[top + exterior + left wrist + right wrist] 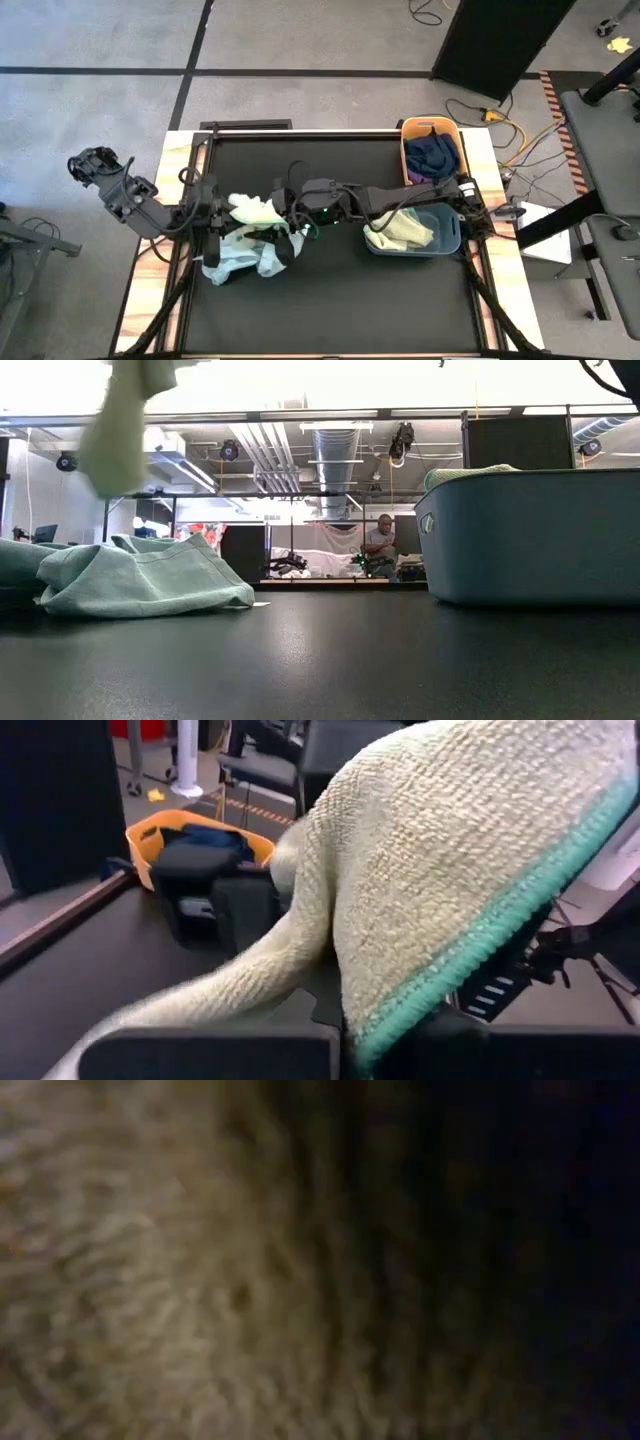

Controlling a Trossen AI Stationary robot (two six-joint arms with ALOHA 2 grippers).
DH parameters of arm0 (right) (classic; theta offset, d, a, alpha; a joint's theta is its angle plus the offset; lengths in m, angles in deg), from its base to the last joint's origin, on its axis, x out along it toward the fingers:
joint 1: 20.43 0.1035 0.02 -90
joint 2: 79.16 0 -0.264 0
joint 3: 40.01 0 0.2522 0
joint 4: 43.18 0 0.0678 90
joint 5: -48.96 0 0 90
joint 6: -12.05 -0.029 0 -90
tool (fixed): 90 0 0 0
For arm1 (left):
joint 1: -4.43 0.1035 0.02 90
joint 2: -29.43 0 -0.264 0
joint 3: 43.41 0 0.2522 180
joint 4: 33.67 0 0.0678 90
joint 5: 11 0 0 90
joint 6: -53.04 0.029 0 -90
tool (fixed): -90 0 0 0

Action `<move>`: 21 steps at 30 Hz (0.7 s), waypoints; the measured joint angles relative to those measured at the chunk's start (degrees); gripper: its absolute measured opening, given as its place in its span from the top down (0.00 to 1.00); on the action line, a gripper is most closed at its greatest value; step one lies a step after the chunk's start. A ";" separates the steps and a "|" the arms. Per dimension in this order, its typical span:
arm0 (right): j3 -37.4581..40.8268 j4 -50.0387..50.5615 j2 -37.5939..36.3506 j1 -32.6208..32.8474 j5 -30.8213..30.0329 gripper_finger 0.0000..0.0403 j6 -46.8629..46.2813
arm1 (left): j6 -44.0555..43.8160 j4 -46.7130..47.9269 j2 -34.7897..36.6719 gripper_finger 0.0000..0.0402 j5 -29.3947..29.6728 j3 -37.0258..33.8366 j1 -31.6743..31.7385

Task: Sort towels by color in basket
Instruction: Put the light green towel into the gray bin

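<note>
Two arms meet over the left half of the black desk (330,300) from where I watch. My left pincer (228,207) is fully closed on a pale yellow-green towel (255,210), lifted clear of the desk; in the low view the same towel (122,430) hangs from above, and in the left wrist view it drapes right over the camera, showing a teal edge stripe (480,960). My right pincer (292,243) reaches in from the right to the lifted towel, and a light blue towel lies just beneath it. Whether its fingers are open or closed I cannot tell, as its own camera sees only fuzzy cloth pressed close. On the right side of the desk a blue-grey bin (448,238) holds another pale yellow-green towel (400,230). Just behind it a yellow basket (408,130) holds navy towels (432,150) with a purple towel (420,178) at its near end.
</note>
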 joint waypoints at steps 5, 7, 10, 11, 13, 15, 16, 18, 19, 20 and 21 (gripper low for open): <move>-2.09 3.26 1.14 0.05 -3.18 0.66 1.08 | 2.61 -2.01 -0.55 1.00 -0.06 -0.13 0.83; -2.23 2.98 0.99 -0.07 -5.45 0.78 2.07 | 4.23 -3.26 -0.72 0.98 0.08 -0.13 0.94; -2.24 4.56 -0.23 -0.16 -8.29 0.94 4.03 | 5.63 -2.19 -0.75 0.93 0.82 -0.11 1.01; -2.23 6.08 -0.87 -0.16 -9.33 0.95 4.25 | 5.71 -1.14 -0.55 0.91 1.05 -0.09 1.01; -2.22 10.69 -2.98 -0.16 -11.38 0.96 4.38 | 5.34 3.46 0.04 0.86 1.11 1.09 0.99; -2.22 17.37 -5.95 -0.16 -13.45 0.97 4.49 | 3.39 9.21 0.64 0.80 1.06 3.74 0.99; -2.24 21.47 -7.73 -0.16 -14.82 0.97 4.51 | 2.31 12.58 0.85 0.77 0.99 5.27 0.99; -2.35 31.49 -11.04 -0.14 -18.16 0.97 3.96 | -0.04 19.19 0.91 0.71 0.76 7.95 0.99; -2.39 36.71 -12.68 -0.14 -19.86 0.97 2.74 | -1.43 22.60 0.91 0.68 0.59 9.08 0.99; -2.39 42.58 -14.13 -0.12 -21.53 0.97 0.90 | -3.03 25.63 0.87 0.65 0.47 9.92 0.99; -2.36 48.46 -15.37 -0.02 -23.26 0.97 -1.59 | -4.56 28.40 0.83 0.62 0.42 10.48 0.99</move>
